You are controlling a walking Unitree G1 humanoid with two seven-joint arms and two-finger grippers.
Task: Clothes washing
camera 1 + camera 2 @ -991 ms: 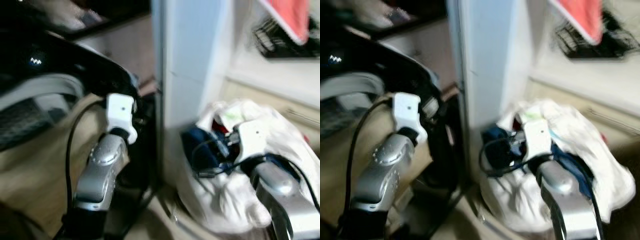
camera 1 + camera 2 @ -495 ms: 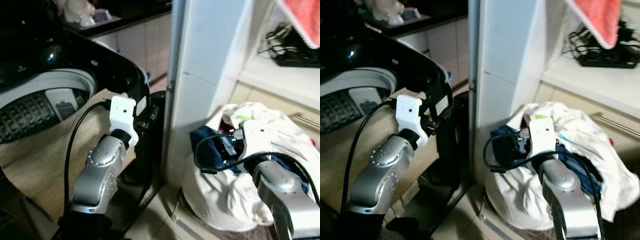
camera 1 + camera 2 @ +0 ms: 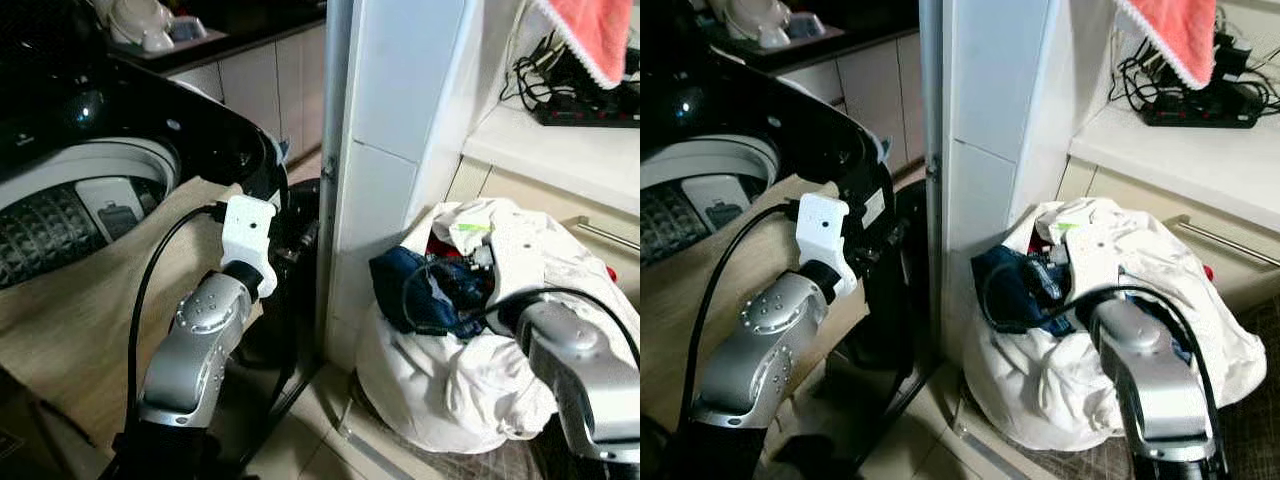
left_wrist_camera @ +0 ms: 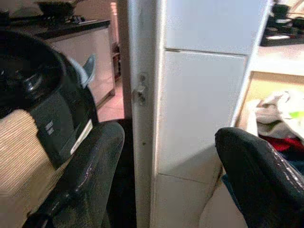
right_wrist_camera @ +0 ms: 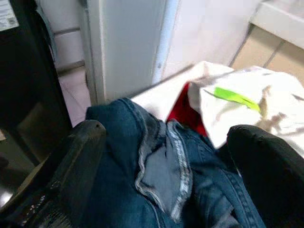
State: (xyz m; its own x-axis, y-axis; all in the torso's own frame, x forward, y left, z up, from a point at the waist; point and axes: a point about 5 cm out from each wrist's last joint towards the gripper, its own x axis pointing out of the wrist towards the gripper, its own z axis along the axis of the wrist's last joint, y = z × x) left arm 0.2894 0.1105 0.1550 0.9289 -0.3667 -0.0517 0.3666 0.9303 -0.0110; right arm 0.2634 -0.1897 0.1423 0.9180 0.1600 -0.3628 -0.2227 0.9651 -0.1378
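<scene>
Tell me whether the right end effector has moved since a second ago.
Yes. The right end effector has shifted to the right over the laundry pile.

Tiled floor point(image 3: 320, 440) under white laundry bundle point(image 3: 450, 390) beside pillar point(image 3: 385, 170).

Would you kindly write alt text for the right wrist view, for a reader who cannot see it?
The right gripper hangs open just above blue jeans, one black finger on either side. Past the jeans lie a red garment and white cloth with a green tag, before a white pillar.
</scene>
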